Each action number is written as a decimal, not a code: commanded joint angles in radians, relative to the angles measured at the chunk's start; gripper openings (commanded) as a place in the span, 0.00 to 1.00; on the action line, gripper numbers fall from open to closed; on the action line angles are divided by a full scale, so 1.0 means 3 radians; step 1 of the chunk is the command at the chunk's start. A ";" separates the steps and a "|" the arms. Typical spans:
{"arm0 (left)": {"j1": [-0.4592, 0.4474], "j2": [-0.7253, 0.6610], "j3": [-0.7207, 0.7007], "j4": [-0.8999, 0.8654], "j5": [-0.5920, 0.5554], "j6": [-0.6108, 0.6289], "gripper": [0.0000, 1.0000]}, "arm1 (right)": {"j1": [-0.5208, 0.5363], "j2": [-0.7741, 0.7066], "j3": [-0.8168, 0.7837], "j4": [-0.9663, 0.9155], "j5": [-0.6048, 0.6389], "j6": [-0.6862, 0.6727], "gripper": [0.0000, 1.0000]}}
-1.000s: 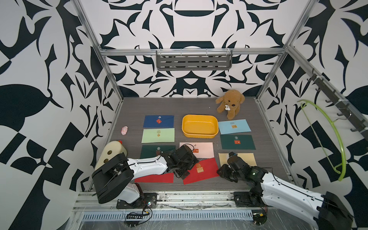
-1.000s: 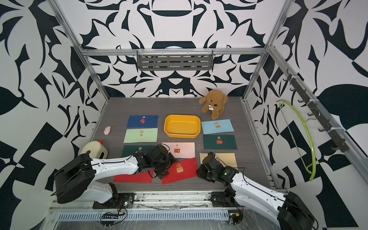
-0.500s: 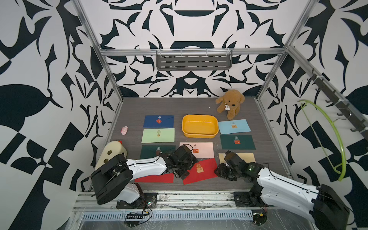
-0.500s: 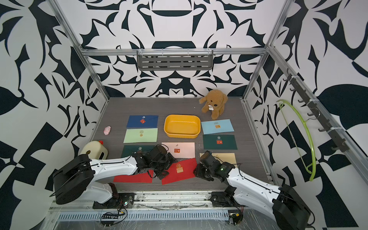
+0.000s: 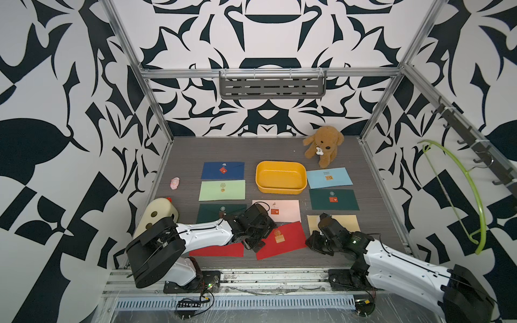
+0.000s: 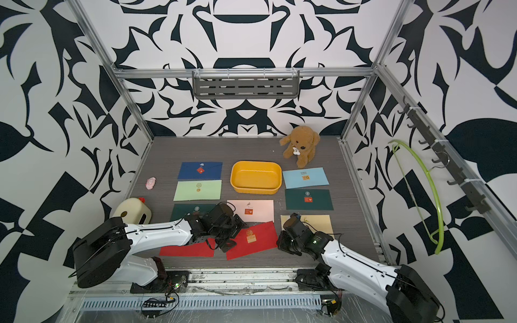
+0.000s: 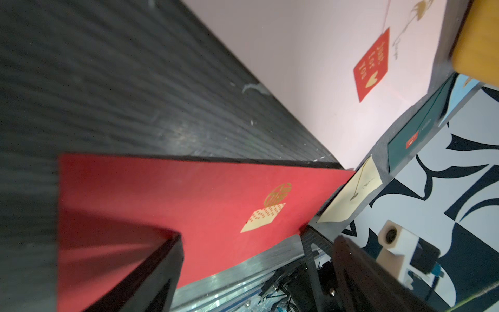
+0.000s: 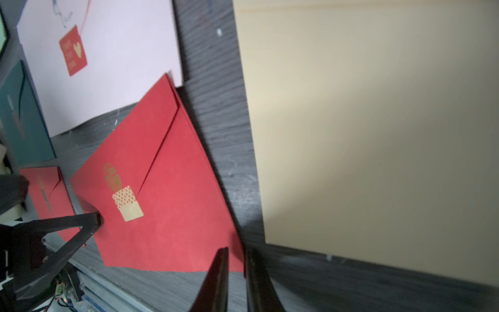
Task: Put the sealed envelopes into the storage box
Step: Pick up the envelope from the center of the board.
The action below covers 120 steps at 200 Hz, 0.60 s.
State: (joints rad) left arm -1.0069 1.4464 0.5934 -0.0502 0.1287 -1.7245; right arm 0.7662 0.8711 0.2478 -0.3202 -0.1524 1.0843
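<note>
storage box: centre | envelopes: left, right, before it | plush dog: behind-right

Left arm hides part of the left dark green paper envelope and of the front-left red paper envelope. Cream paper envelope cropped in right wrist view. On the light blue paper envelope, sticker text too small to read.

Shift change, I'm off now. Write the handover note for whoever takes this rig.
Left hand: open, one finger on the tilted red envelope.
Right hand: closing on that envelope's corner.
Storage box: empty.
Done: nothing boxed.
Left: all nine envelopes in view, from the navy one to the cream one, lying flat beside and in front of the box.
</note>
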 commanded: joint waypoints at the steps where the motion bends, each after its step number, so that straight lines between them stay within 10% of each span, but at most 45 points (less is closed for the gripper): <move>1: -0.0018 0.0289 -0.0346 -0.1054 -0.0104 0.0062 0.95 | 0.0023 0.0112 -0.0120 -0.0091 -0.0080 0.0026 0.09; 120: -0.0018 -0.0012 0.0324 -0.1764 -0.0428 0.0642 0.99 | 0.0023 0.0092 0.0402 -0.0555 0.0059 -0.0178 0.00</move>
State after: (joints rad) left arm -1.0103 1.4292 0.6899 -0.3016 0.0788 -1.6241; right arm 0.7704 0.8967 0.3176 -0.4042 -0.1600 1.0615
